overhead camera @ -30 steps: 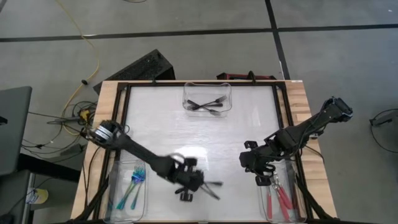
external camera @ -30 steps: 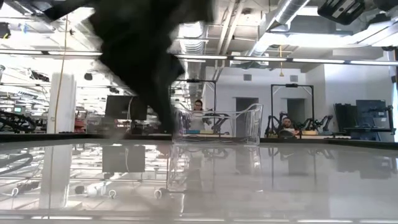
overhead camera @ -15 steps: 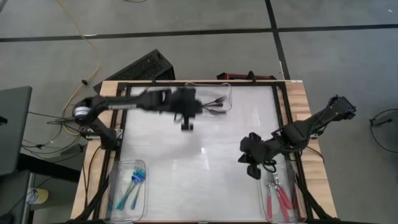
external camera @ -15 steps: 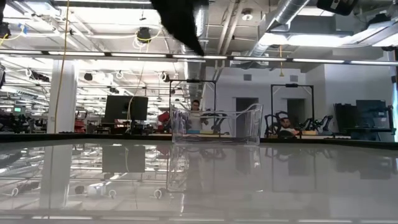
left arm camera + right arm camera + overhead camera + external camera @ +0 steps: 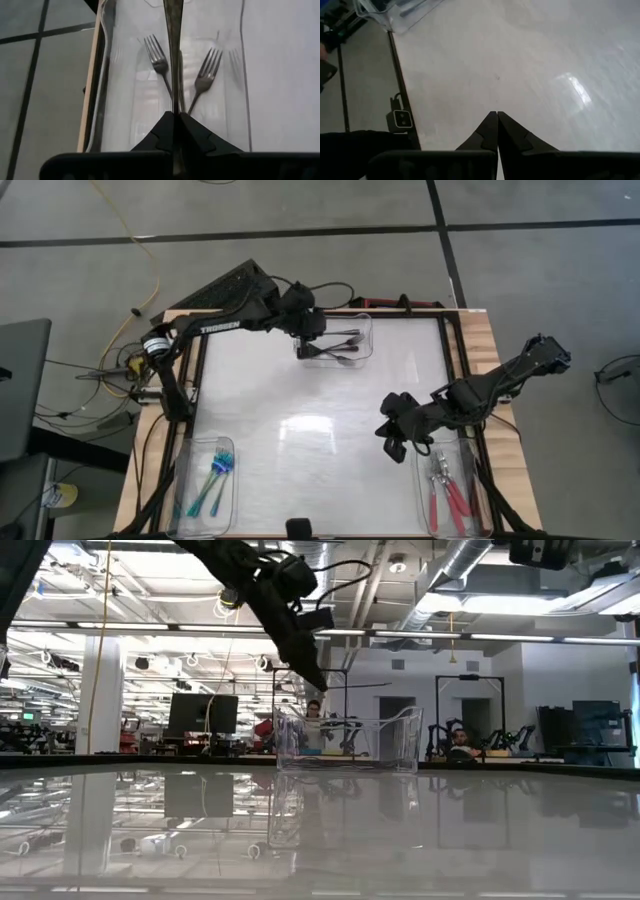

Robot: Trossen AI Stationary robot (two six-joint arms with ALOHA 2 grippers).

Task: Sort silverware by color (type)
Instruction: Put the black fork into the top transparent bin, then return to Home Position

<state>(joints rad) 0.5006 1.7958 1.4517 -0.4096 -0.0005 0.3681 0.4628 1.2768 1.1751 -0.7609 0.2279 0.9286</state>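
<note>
Surface (image 5: 320, 390) below you is white and glossy. Your left end effector (image 5: 318, 332) hangs over the clear bin (image 5: 334, 337) at the far edge, pinched tight on a dark utensil (image 5: 172, 45) above two dark forks (image 5: 159, 62) lying inside. Your right end effector (image 5: 391, 442) hovers closed and empty near the right bin (image 5: 453, 493) of red-handled silverware (image 5: 448, 500). Blue-handled silverware (image 5: 212, 478) lies in the near-left bin (image 5: 204, 485).

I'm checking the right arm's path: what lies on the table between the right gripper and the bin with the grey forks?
Nothing: in the high view, bare white tabletop separates the right gripper from that bin.
</note>
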